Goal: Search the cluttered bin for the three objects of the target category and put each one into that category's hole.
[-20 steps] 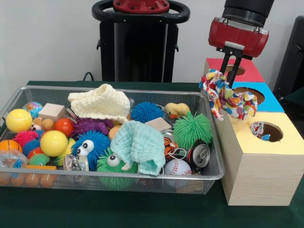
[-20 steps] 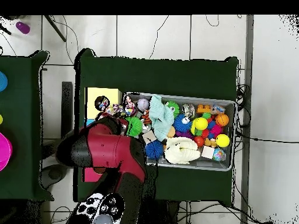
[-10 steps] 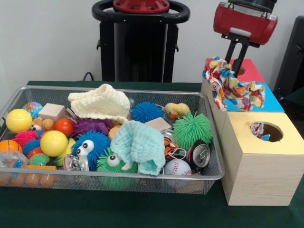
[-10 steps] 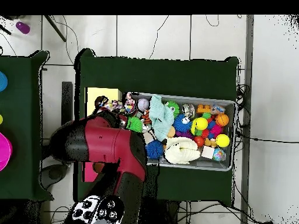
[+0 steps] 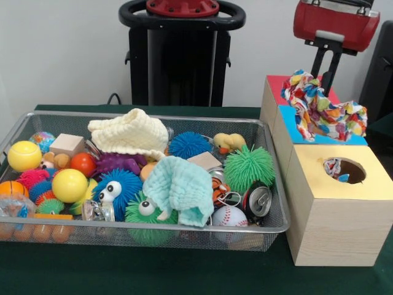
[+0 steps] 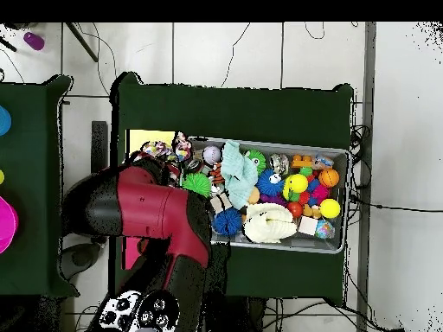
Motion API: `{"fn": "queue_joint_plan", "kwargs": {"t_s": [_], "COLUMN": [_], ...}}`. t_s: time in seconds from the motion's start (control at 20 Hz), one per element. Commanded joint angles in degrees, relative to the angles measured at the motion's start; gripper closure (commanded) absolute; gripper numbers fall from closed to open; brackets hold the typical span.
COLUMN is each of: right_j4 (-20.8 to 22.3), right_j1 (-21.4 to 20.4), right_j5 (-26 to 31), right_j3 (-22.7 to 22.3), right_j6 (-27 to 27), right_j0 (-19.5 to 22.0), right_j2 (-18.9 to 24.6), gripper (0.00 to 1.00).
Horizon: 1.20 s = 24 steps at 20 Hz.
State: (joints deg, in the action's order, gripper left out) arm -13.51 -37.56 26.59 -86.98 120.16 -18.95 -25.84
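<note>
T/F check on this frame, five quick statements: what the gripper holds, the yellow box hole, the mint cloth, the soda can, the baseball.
1. The gripper holds a braided cloth toy above the boxes. True.
2. The yellow box has an empty hole. False: patterned cloth shows inside its hole.
3. The mint washcloth lies in the wire mesh bin. True.
4. The soda can stands on the blue box. False: it lies in the bin, beside the green spiky ball.
5. The baseball sits at the bin's far rim by the pedestal. False: it rests against the near rim, in the front view.
</note>
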Motion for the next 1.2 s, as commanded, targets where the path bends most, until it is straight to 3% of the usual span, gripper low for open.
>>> {"fn": "queue_joint_plan", "kwargs": {"t_s": [0.05, 0.55, 1.2], "right_j4": [-4.07, -7.45, -13.41], "right_j1": [2.01, 2.7, 7.19], "right_j5": [5.37, 2.84, -9.12], "right_j3": [-1.04, -3.01, -8.25], "right_j6": [16.52, 16.68, 17.52], "right_j0": [-1.15, -2.13, -1.02], "right_j2": [1.57, 2.05, 6.77], "gripper": [1.0, 1.0, 1.0]}}
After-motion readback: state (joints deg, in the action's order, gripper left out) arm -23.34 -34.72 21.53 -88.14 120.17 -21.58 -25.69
